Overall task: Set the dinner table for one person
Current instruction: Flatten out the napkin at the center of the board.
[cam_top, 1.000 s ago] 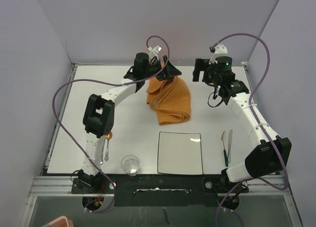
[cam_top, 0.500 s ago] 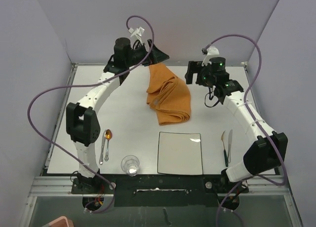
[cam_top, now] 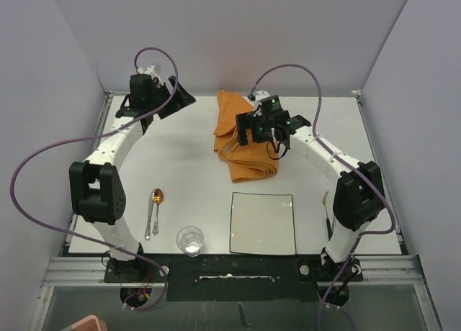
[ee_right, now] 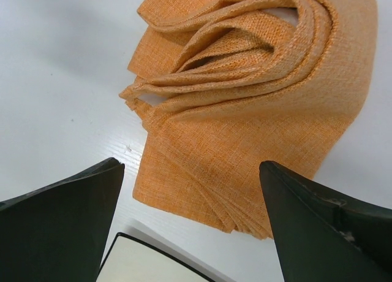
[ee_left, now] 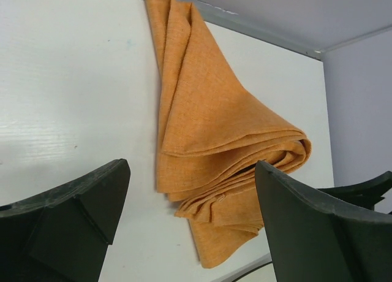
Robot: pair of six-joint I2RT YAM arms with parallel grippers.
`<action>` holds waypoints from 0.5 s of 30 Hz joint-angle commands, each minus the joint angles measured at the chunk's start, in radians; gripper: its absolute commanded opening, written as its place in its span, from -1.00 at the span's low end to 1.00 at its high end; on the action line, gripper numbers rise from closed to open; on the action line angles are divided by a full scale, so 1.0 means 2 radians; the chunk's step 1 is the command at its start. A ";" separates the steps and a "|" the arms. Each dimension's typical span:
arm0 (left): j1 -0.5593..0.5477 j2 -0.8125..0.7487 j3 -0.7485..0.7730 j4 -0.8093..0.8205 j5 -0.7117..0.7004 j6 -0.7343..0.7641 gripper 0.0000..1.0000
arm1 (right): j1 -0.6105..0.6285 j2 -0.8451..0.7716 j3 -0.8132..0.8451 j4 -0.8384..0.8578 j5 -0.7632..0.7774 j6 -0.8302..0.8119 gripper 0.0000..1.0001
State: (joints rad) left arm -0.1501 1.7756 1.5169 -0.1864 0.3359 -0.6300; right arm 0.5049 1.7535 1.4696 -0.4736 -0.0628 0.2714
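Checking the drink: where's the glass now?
Top view, left of centre: the glass stands at the near edge of the table, between the spoon and the plate.

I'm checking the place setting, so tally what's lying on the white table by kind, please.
Folded orange cloth napkin: 1
Square white plate with a dark rim: 1
Clear drinking glass: 1
Cutlery left of the glass, including a copper-bowled spoon: 2, as far as I can tell
Cutlery right of the plate, partly hidden: at least 1
Total: at least 6

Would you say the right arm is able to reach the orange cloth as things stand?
Probably yes: the right gripper hovers open well above the orange cloth, with nothing between them.
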 commanded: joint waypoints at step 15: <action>0.015 0.072 -0.052 0.118 0.099 -0.077 0.60 | 0.004 0.009 0.051 -0.011 0.019 0.000 0.97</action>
State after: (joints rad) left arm -0.1318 1.8156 1.4532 -0.0895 0.4438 -0.7002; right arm 0.5121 1.8294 1.5326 -0.5037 -0.0502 0.2920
